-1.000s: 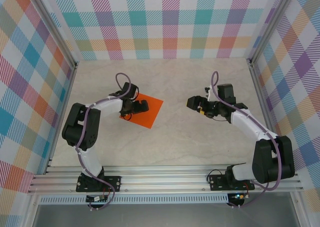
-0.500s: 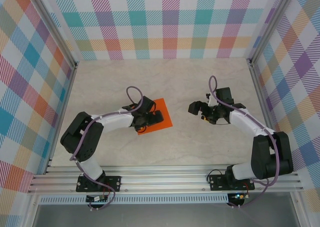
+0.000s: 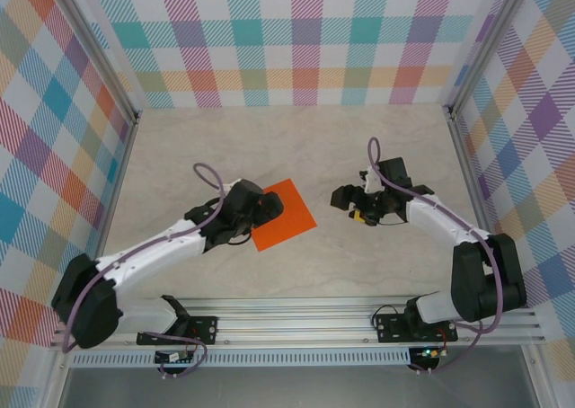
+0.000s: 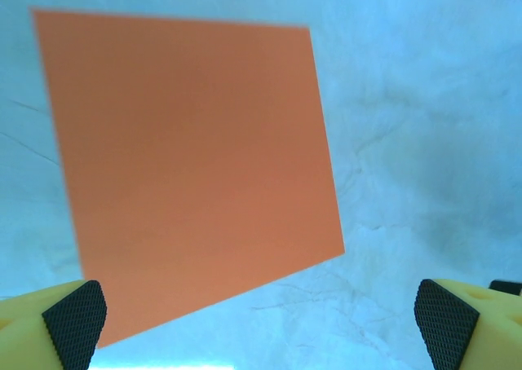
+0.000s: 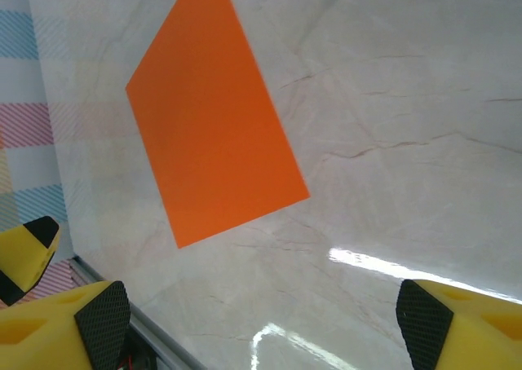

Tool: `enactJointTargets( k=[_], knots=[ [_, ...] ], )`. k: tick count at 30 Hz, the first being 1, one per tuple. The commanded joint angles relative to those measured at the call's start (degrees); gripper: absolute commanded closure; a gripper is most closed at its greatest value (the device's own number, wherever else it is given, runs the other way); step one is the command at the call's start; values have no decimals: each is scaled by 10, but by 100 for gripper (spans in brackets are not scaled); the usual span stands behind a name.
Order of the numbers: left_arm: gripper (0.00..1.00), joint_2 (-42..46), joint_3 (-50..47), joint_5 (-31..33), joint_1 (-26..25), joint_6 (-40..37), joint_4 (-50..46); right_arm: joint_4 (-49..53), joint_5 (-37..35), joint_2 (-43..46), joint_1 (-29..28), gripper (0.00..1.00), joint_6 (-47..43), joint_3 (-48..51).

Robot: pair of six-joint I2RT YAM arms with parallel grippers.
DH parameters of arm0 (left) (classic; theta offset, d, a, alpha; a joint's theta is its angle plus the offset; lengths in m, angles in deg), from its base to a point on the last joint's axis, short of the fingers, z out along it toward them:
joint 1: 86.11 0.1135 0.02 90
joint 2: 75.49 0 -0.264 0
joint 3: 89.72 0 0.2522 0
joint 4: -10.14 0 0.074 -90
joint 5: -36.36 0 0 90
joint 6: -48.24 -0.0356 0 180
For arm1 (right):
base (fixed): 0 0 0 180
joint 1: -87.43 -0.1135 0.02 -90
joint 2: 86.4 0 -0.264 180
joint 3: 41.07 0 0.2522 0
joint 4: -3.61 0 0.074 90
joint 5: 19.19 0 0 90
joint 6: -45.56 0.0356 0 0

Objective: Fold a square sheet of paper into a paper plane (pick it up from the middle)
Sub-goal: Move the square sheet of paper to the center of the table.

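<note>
The square sheet of paper (image 3: 286,215) is bright orange and lies flat and uncreased on the marble table, turned like a diamond. My left gripper (image 3: 262,212) is at its left edge, well above the table. In the left wrist view the sheet (image 4: 188,158) lies ahead of the open left gripper (image 4: 259,329), whose left fingertip (image 4: 75,321) is at the sheet's near corner; nothing is between the pads. My right gripper (image 3: 346,201) hovers to the right of the sheet, apart from it. It (image 5: 263,325) is open over bare table, with the sheet (image 5: 212,125) ahead of it.
Plaid walls (image 3: 296,39) close in the back and both sides. An aluminium rail (image 3: 296,323) with the arm bases runs along the near edge. Bare marble table (image 3: 314,147) lies behind the sheet and between the two grippers.
The left arm stretched out and slid the sheet to the right, turning it, then drew back to its left edge. The right gripper shifted slightly toward the near edge and its jaws narrowed a little.
</note>
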Motion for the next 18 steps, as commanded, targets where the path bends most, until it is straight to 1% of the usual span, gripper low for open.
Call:
enactJointTargets(
  k=[1,4,9,13,15,18],
  knots=[
    [0,55,-58,59,28,2,-43,-10,9,-40,-43,14,21,-58],
    [0,103,-85,66,46,-8,-61,1,-31,-94,-91,20,45,-108],
    [0,156,-116,66,74,-18,-84,10,-56,-192,-156,22,72,-187],
    [0,181,-126,68,87,-24,-99,13,-48,-252,-187,22,76,-235],
    [0,188,-131,67,88,-26,-99,29,-33,-282,-195,22,64,-264],
    [0,193,-138,58,88,-34,-92,54,-42,-322,-201,21,44,-296]
  ],
)
